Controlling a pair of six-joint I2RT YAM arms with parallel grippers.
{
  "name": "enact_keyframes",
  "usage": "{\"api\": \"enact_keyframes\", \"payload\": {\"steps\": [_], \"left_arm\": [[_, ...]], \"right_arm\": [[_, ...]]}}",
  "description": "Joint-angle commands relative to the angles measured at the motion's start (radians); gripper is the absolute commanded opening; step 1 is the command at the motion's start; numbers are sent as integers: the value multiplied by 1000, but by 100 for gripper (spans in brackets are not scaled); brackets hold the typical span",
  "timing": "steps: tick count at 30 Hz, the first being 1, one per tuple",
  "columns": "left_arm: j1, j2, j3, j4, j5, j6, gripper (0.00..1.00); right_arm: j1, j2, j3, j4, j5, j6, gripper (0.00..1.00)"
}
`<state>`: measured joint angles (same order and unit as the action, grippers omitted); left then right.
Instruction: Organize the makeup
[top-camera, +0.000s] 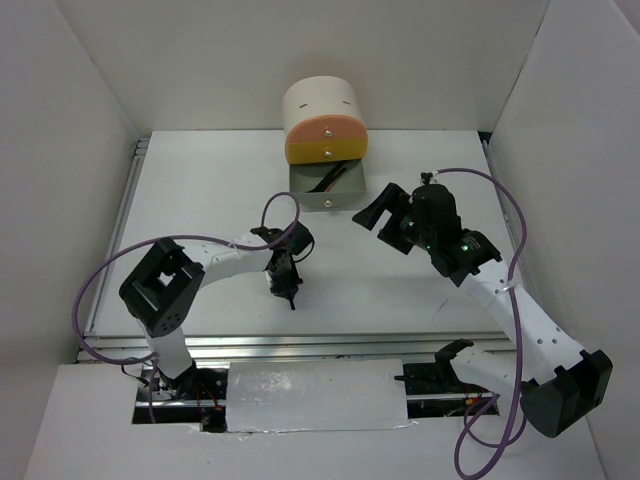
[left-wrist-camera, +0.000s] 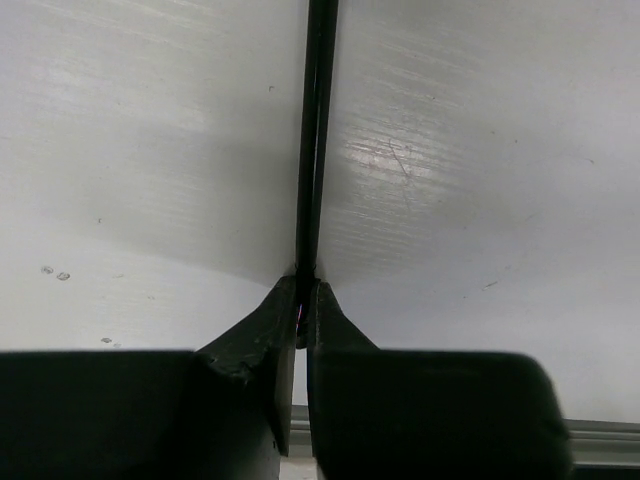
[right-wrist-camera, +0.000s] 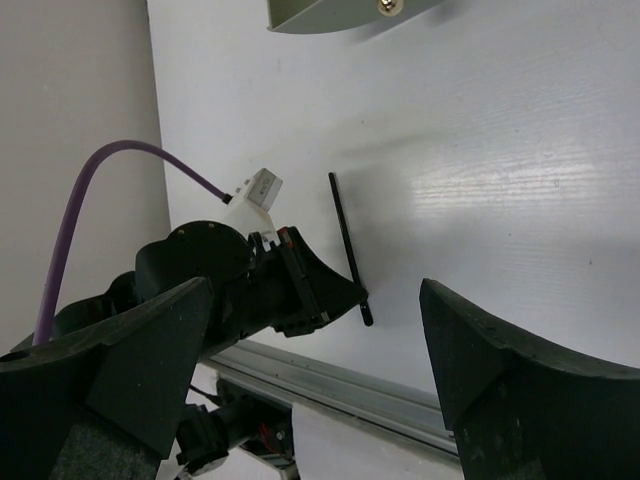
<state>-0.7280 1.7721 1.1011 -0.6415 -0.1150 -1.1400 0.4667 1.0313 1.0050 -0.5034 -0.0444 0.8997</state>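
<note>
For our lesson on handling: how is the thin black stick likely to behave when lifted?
The stick looks straight and unbent, so probably stiff. It is very slim, so likely light. The left gripper pinches near one end, so it may pivot.

light: bright, even, overhead | glare: pale sheen on matte white table (left-wrist-camera: 480, 200), centre-right of left wrist view | shadow: soft grey patch left of thin black stick (left-wrist-camera: 316, 120) | focus: black fingers (right-wrist-camera: 520, 390) of right pincer (right-wrist-camera: 315, 300) blurred, lower frame

Open green drawer (top-camera: 305, 198) juts forward; right claw (top-camera: 385, 222) just beside.
</note>
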Motion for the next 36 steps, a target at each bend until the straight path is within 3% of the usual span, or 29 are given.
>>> {"api": "enact_keyframes", "payload": {"steps": [1, 3, 14, 22, 27, 29, 31, 36], "left_arm": [[-16, 1, -41, 13, -20, -4, 5], [-25, -34, -30, -9, -60, 2, 0], [-71, -238, 32, -112, -189, 9, 0], [-80, -241, 228, -92, -236, 183, 0], [-65, -110, 479, 7, -120, 359, 0], [-41, -45, 554, 55, 9, 420, 0], [-8, 19, 600, 135, 163, 518, 0], [39, 87, 644, 221, 311, 704, 0]], "right_arm": [[7, -20, 20, -9, -12, -4, 92], [7, -17, 20, -9, -14, -2, 92], [7, 4, 47, -17, -12, -8, 92], [7, 29, 102, -34, 26, -27, 93], [6, 27, 150, -79, 109, -39, 93], [3, 21, 173, -99, 148, -42, 93], [3, 12, 188, -112, 164, -44, 94], [-2, -8, 221, -133, 209, -62, 94]]}}
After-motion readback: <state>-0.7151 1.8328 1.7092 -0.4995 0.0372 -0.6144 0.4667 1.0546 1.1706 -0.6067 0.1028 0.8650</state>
